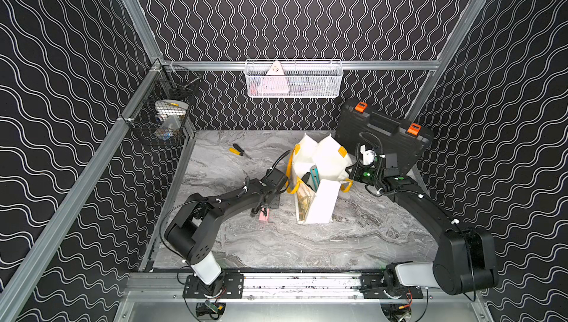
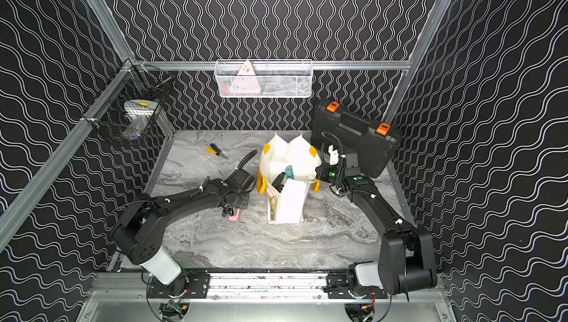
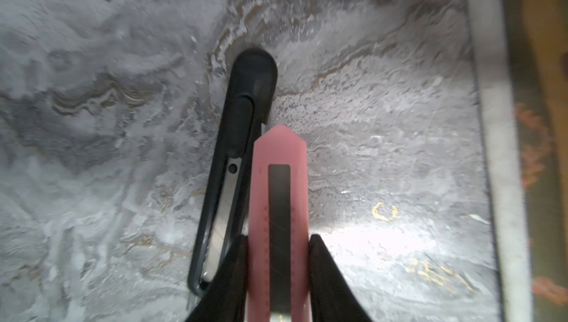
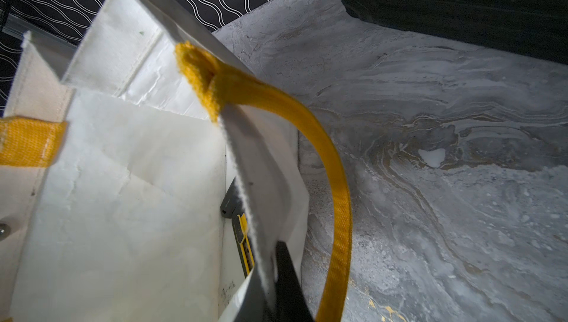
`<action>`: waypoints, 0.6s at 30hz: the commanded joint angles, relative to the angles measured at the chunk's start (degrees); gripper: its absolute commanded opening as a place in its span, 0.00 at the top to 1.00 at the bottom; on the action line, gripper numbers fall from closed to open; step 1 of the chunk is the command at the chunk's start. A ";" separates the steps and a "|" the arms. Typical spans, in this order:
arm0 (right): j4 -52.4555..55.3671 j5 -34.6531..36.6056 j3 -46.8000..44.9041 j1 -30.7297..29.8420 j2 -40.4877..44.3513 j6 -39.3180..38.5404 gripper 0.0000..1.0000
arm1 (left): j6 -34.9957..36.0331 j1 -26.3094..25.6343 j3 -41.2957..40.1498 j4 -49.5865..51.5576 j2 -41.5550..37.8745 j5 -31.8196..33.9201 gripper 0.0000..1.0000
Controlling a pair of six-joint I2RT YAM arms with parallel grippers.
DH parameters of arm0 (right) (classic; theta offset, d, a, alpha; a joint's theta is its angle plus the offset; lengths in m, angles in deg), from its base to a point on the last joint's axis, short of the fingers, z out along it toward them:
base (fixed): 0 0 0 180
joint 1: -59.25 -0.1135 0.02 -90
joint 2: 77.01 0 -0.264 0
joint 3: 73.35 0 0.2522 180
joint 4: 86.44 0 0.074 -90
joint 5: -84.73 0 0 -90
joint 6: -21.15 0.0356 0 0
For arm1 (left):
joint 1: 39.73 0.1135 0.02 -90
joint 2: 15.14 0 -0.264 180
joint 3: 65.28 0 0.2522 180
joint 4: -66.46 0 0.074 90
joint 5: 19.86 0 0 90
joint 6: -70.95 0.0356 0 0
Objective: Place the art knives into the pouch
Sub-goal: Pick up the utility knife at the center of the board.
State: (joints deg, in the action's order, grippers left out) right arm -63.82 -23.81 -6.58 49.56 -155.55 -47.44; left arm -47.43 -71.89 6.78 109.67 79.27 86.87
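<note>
Art knife (image 3: 279, 151), pink, is gripped on both sides by the left claw (image 3: 278, 239), close to the surface (image 3: 384, 120), beside a black knife (image 3: 247, 102) and left of the pouch (image 1: 322, 200). The pouch's right wall is pinched by the closed right claw (image 4: 273, 257).

Both top views are sharp and evenly lit; left wrist view blurred, with glare on tabletop (image 3: 373, 245).
</note>
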 commanded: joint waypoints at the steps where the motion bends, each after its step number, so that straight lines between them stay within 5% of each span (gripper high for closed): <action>1: 0.56 -0.53 0.38 -0.06 0.42 -0.30 1.00 | 0.61 0.12 1.05 2.92 -1.77 1.28 0.72; 18: 0.66 -1.23 0.37 0.01 1.02 -0.03 1.00 | 3.28 0.15 15.65 10.28 -6.96 4.10 0.72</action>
State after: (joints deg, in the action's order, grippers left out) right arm -63.27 -24.25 -6.56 49.56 -154.79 -47.42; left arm -45.83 -71.87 19.98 117.91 72.69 89.51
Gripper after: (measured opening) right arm 0.063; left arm 0.327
